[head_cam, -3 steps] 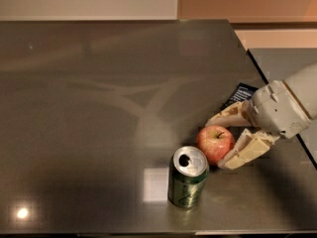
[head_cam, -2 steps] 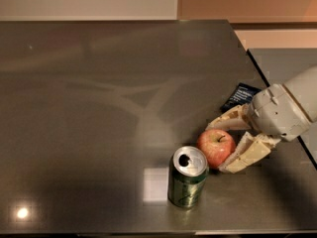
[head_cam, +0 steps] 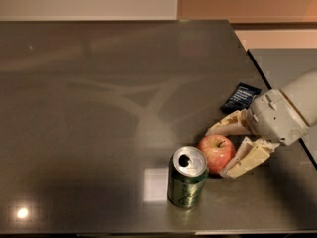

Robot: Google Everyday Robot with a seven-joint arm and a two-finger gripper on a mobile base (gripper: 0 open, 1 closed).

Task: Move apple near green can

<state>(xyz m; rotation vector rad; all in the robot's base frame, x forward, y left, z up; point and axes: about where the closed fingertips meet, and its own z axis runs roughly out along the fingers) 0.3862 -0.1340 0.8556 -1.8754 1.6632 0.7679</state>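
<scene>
The small red apple (head_cam: 216, 151) with yellowish patches sits low over the dark table, right beside the green can (head_cam: 187, 183). The can stands upright near the table's front edge, silver top open. My gripper (head_cam: 217, 153) comes in from the right, its two pale fingers (head_cam: 246, 158) opening around the apple, one behind it and one in front. The apple's left side is almost touching the can's upper right side.
A flat dark blue snack packet (head_cam: 240, 97) lies behind the gripper near the table's right edge (head_cam: 257, 73). The dark table top (head_cam: 99, 108) stretches to the left and back. A second grey surface (head_cam: 287, 66) lies at the far right.
The gripper and the apple in it have moved slightly toward the front of the table and lower, ending closer to the can. The can has not moved.
</scene>
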